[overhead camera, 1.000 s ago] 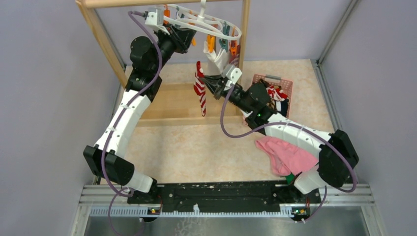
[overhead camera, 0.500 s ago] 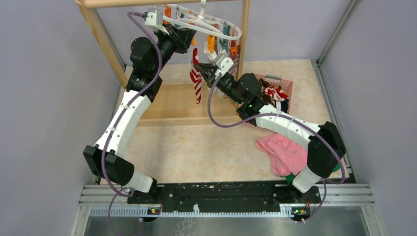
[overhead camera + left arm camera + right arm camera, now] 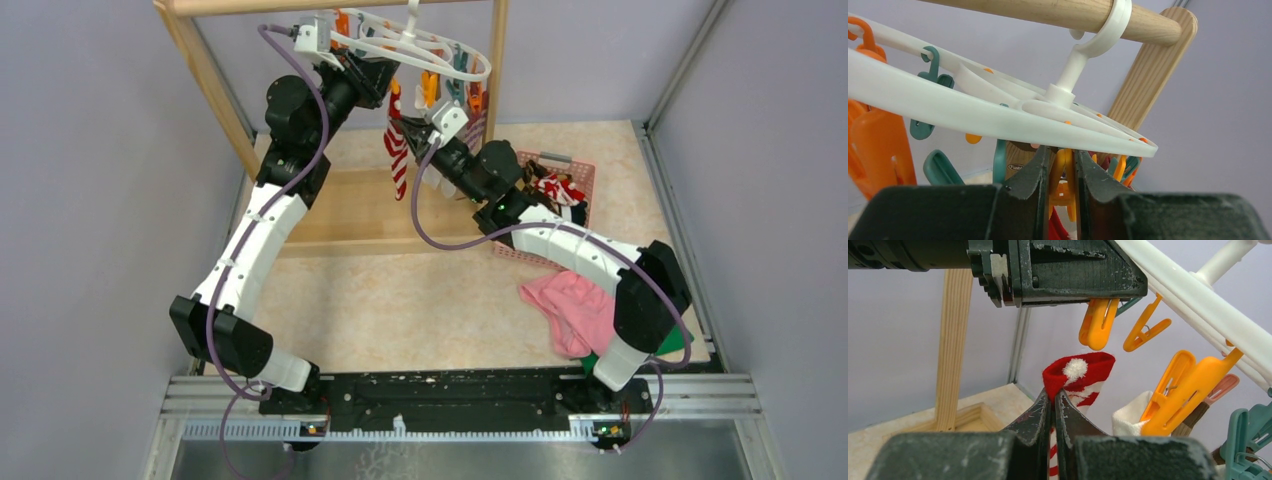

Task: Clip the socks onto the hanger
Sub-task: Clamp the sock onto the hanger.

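Right gripper [image 3: 1053, 394] — striped sock [image 3: 1100, 365] between its jaws, under orange clip [image 3: 1098, 327]

Lab cell: grey panels [image 3: 90, 200], aluminium rails [image 3: 205, 395]

Red-white striped sock [image 3: 1079, 372] — red end with white pompom uppermost — hangs just below an orange clip [image 3: 1098, 327] of the white ring hanger [image 3: 973, 119]; white sock [image 3: 1128, 420] beside.

Tight under the hanger [image 3: 1198, 302]
The left gripper [image 3: 1062, 162] and orange clips [image 3: 1099, 325] crowd above the striped sock [image 3: 1083, 374]; room opens toward the wooden post [image 3: 954, 340].
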You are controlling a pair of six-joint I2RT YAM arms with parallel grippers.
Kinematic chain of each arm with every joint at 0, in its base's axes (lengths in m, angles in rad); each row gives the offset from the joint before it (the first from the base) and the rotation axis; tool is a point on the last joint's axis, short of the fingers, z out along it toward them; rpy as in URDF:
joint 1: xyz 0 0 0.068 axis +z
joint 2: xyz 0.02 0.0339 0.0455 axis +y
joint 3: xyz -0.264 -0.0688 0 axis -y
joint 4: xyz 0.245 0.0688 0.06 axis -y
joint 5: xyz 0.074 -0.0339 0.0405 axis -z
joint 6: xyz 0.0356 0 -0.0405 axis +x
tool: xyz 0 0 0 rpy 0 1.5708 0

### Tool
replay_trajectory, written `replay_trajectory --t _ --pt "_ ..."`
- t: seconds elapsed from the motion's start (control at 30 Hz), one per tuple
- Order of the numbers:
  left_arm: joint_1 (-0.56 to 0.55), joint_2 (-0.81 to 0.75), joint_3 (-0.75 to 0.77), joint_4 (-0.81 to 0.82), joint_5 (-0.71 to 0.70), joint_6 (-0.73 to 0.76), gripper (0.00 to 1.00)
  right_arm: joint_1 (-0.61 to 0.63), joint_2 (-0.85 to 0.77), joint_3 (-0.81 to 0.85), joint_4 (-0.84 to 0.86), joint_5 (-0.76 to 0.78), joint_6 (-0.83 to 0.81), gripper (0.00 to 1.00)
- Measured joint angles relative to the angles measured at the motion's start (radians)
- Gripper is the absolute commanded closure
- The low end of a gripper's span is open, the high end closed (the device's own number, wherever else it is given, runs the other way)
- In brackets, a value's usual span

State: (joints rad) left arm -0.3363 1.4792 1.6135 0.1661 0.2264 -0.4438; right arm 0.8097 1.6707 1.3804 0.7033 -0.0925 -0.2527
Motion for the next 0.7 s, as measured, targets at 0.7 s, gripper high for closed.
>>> replay_trajectory --t 0.7 --pt "-0.005 0.0 -0.004 0.003 -0.008 -0.003 1.0 0.0 0.007 0.016 0.008 0.023 -0.016 1.0"
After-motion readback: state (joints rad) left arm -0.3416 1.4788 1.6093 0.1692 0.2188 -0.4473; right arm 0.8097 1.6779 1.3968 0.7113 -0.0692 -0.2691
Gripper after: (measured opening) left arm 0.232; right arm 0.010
